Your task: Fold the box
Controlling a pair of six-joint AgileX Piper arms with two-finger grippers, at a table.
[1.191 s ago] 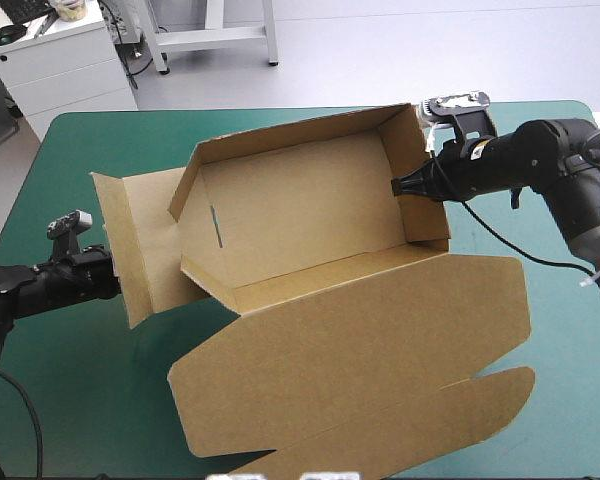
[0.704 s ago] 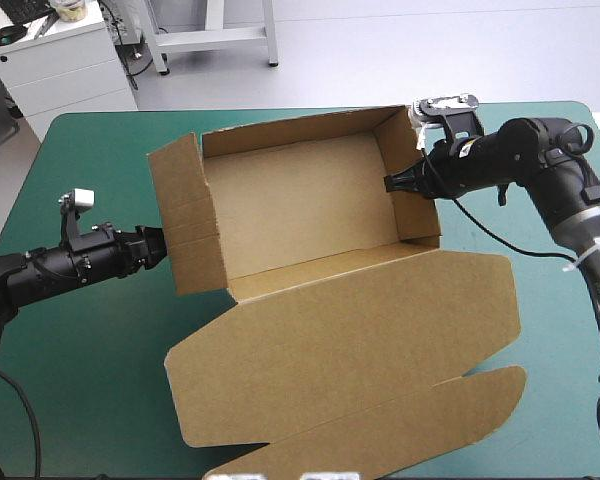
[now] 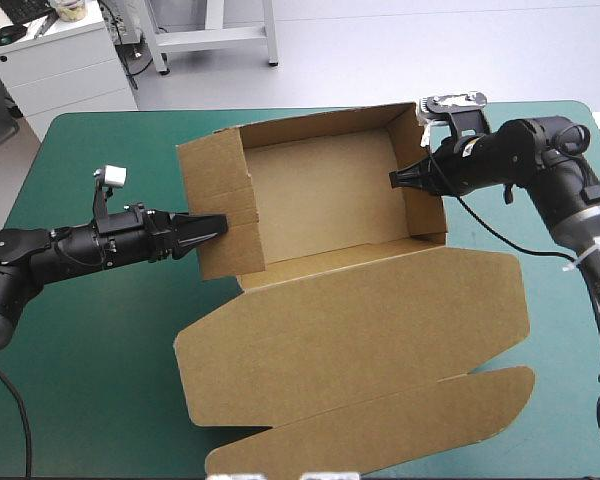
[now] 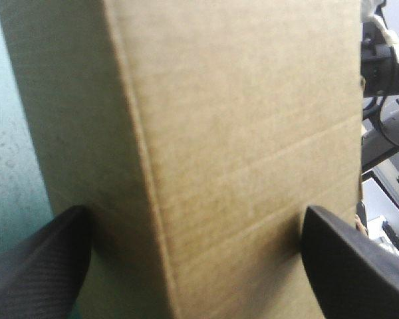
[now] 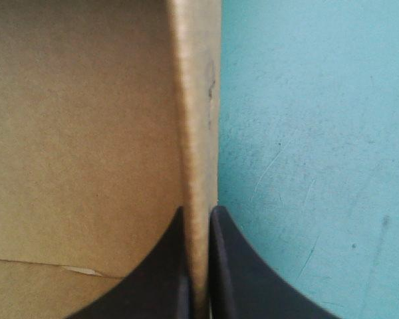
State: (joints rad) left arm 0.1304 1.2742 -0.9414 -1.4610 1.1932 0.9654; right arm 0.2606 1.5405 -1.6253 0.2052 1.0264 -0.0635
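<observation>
The brown box (image 3: 320, 200) stands as an open tray in the middle of the table, walls raised, with its lid (image 3: 360, 340) lying flat toward the near edge. My left gripper (image 3: 208, 227) is open, its black fingers over the box's left flap (image 3: 220, 215). In the left wrist view that flap (image 4: 239, 133) fills the picture between the spread left gripper (image 4: 194, 222). My right gripper (image 3: 404, 179) is shut on the top edge of the right wall (image 3: 425, 190). The right wrist view shows the right gripper (image 5: 198, 216) pinching that wall (image 5: 196, 100).
The lid's tuck flap (image 3: 380, 430) reaches almost to the table's near edge. Bare teal-green cover (image 3: 90, 350) lies left of the lid and along the right side (image 3: 570, 330). A white cabinet (image 3: 55, 60) stands beyond the far left corner.
The left arm has moved right, toward the box. The left side panel, earlier splayed outward, has swung up and inward over the box's opening. The right gripper has kept its hold on the right wall.
</observation>
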